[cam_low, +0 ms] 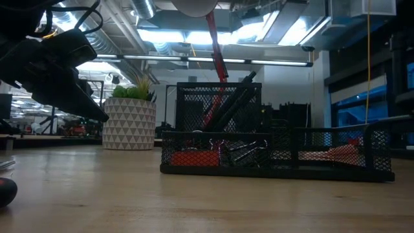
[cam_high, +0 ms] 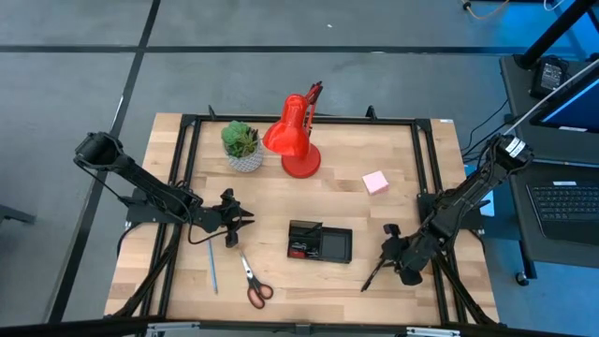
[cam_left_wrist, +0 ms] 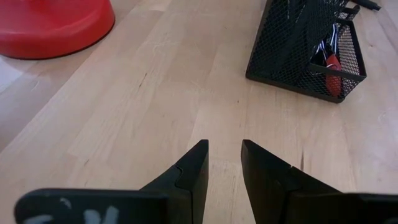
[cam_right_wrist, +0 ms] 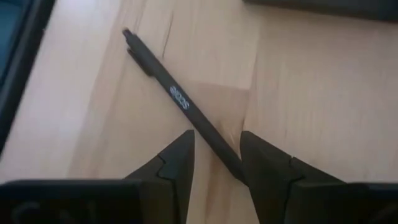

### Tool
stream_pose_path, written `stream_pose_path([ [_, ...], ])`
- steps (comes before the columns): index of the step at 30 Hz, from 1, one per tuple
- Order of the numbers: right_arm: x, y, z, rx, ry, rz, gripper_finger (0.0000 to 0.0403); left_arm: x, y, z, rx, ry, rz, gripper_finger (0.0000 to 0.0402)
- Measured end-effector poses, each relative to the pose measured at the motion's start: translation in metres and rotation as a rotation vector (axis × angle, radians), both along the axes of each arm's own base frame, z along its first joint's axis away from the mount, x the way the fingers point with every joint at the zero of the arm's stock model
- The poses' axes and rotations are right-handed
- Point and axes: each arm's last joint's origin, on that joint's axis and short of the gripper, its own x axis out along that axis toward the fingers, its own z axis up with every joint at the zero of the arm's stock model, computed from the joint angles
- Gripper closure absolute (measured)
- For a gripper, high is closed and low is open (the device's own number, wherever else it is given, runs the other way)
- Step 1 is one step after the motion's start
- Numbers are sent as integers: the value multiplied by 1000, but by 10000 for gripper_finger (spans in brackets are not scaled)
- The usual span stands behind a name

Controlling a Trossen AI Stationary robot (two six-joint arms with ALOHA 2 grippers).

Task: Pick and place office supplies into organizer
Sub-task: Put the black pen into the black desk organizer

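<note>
The black mesh organizer sits at the table's middle, with a red item and dark clips inside it. My left gripper is open with a narrow gap over bare wood, left of the organizer. My right gripper is open near the table's right front. A black pen lies flat on the wood, its near end running between the fingers. Red-handled scissors and a thin blue pen lie at the near left. The pink sticky pad lies right of the lamp. My right gripper stands with one finger on each side of the black pen's near end, coming from above at a slant, with the pen crossing the gap diagonally. The pen's end runs behind one finger, and I cannot tell whether it touches.
A red desk lamp and a green potted plant stand at the far middle. A black metal frame runs around the tabletop. Bare wood lies between the organizer and each gripper. A laptop sits beyond the right edge.
</note>
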Motion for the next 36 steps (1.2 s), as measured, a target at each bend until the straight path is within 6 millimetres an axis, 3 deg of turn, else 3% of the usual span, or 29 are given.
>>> stream_pose_path([
  [16,-2,2,-2,-159,-118,198,271,0,0,0,-16,-3,10,311],
  [25,-16,-11,-31,-45,-266,215,271,0,0,0,-17,-3,10,311],
  [36,-30,-27,-50,-75,-261,231,271,0,0,0,-38,-6,24,311],
])
